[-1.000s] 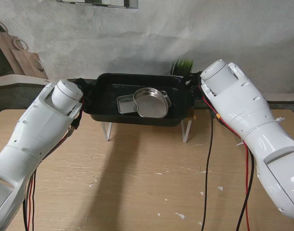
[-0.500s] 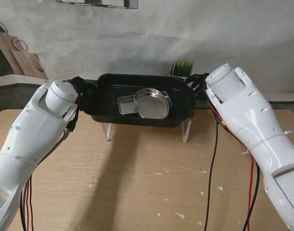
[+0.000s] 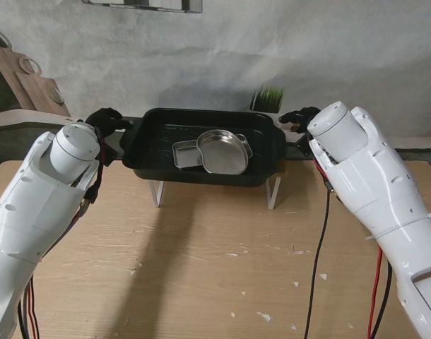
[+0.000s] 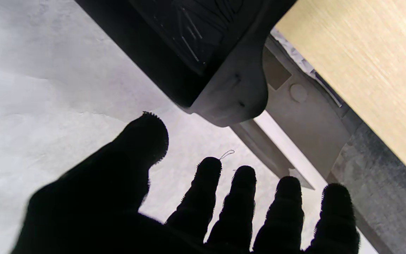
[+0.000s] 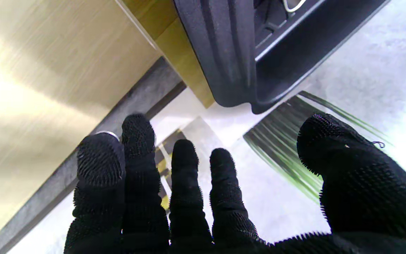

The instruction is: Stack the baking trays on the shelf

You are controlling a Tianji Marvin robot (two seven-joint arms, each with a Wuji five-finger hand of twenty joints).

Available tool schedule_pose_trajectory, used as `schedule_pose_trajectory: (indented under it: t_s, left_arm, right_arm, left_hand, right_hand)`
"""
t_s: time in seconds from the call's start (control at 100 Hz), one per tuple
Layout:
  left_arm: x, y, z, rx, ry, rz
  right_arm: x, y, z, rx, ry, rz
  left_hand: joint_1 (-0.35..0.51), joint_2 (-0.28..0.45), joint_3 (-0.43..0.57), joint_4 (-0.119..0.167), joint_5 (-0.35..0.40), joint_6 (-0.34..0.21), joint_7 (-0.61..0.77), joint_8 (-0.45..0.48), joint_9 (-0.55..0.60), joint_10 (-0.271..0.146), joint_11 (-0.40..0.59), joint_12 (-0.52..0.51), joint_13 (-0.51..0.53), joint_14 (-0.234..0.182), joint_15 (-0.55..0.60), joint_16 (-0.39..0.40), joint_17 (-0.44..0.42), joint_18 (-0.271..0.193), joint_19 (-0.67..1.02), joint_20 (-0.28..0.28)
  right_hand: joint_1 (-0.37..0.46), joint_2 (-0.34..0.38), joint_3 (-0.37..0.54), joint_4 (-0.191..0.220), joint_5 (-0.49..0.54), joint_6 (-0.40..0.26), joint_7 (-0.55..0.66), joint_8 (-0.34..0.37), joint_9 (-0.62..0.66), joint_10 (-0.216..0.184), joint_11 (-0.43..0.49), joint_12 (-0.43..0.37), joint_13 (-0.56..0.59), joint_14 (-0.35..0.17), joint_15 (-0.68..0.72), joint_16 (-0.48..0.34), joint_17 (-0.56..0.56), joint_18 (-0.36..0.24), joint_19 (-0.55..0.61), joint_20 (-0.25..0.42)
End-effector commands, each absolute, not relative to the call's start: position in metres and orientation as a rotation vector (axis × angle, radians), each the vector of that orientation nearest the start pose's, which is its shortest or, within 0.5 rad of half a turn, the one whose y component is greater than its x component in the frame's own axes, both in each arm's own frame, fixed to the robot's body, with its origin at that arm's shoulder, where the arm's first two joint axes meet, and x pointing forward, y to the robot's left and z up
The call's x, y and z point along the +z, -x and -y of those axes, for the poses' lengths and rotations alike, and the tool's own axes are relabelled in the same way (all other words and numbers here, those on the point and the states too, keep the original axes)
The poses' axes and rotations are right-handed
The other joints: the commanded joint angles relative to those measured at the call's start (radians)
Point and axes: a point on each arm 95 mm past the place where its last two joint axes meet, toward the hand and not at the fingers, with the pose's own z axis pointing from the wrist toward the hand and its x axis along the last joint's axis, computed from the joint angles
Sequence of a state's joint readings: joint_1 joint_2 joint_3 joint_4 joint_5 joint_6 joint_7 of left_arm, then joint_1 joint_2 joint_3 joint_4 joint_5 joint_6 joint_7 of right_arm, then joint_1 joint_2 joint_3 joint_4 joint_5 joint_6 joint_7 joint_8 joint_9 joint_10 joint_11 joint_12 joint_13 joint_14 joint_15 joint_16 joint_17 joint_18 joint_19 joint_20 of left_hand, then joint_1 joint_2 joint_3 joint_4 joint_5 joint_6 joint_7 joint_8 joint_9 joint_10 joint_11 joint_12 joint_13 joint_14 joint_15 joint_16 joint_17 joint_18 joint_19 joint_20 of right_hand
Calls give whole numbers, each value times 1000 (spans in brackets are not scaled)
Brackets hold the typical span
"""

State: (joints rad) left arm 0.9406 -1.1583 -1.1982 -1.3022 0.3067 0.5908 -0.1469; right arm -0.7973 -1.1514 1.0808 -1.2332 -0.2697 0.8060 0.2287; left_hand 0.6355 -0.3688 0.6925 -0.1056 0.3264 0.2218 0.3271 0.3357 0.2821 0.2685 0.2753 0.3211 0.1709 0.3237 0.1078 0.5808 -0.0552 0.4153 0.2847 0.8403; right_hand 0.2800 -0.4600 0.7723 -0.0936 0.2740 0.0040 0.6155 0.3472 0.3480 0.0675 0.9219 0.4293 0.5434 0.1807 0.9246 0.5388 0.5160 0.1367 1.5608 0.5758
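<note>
A black baking tray (image 3: 150, 154) rests on a wooden shelf (image 3: 272, 191) with white legs at the far middle of the table. Inside it lie two small metal trays (image 3: 221, 151), one overlapping the other. My left hand (image 3: 106, 121) is open just off the tray's left end, not touching it. My right hand (image 3: 300, 117) is open just off its right end. In the left wrist view the spread fingers (image 4: 208, 183) are apart from the tray's corner (image 4: 224, 88). In the right wrist view the fingers (image 5: 183, 165) are also clear of the tray's rim (image 5: 224, 63).
A small green plant (image 3: 268, 97) stands behind the tray's right end. Wooden boards (image 3: 21, 78) lean at the far left. Red and black cables (image 3: 318, 233) hang from both arms over the wooden table (image 3: 215, 268). A grey wall closes the back.
Both hands have let go of the black tray's ends and drawn outward, left hand to the left, right hand to the right. The tray stays on the shelf.
</note>
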Motion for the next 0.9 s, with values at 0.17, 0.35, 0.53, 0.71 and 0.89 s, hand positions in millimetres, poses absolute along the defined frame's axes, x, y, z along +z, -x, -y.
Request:
schedule_pose_trajectory:
  t_s: [0.17, 0.35, 0.53, 0.71, 0.89]
  left_arm:
    - [-180, -528, -62, -1548, 1917, -788]
    - [-181, -492, -59, -1646, 1844, -833]
    - [-180, -452, -55, -1735, 1791, -902]
    - [-188, -406, -43, -1834, 1753, -954]
    - [-208, -362, -30, -1927, 1721, -985]
  right_arm:
    - [-159, -539, 42, 1314, -2017, -805]
    - [-156, -504, 29, 1400, -1907, -843]
    - [-158, -473, 14, 1489, -1816, -876]
    - [-168, -439, -3, 1575, -1759, -923]
    - [-182, -402, -21, 1680, -1730, -949]
  left_hand:
    - [-10, 68, -72, 45, -1, -83, -39, -20, -49, -33, -48, -28, -83, -32, -31, -39, -50, -56, -65, 38]
    - [-4, 79, -91, 52, 10, -141, -72, -42, -75, -55, -57, -37, -122, -55, -41, -70, -75, -78, -100, 7]
    - [1, 76, -87, 52, 23, -183, -85, -58, -84, -69, -64, -47, -146, -66, -45, -91, -66, -82, -139, -63]
    - [10, 75, -82, 51, 28, -173, -85, -70, -81, -69, -62, -53, -152, -69, -44, -102, -57, -78, -162, -143]
    - [-4, 65, -46, 46, 37, -159, -88, -82, -72, -58, -69, -64, -154, -66, -47, -108, -59, -71, -163, -171]
  right_hand:
    - [-9, 31, 4, 43, -15, -76, -33, 12, -81, -64, -106, -48, -223, -54, -238, -114, -268, 7, -352, -1]
    - [11, 63, 32, 54, -17, -100, -61, 19, -92, -80, -169, -72, -264, -67, -348, -170, -323, 25, -535, -43]
    - [26, 102, 34, 70, -22, -133, -99, 19, -96, -100, -236, -97, -293, -71, -441, -218, -361, 45, -695, -89]
    - [37, 122, 36, 79, -29, -153, -123, 18, -103, -121, -262, -105, -308, -88, -461, -227, -373, 44, -743, -96]
    - [42, 130, 31, 82, -32, -165, -143, 19, -116, -127, -275, -110, -320, -94, -471, -232, -383, 42, -772, -95]
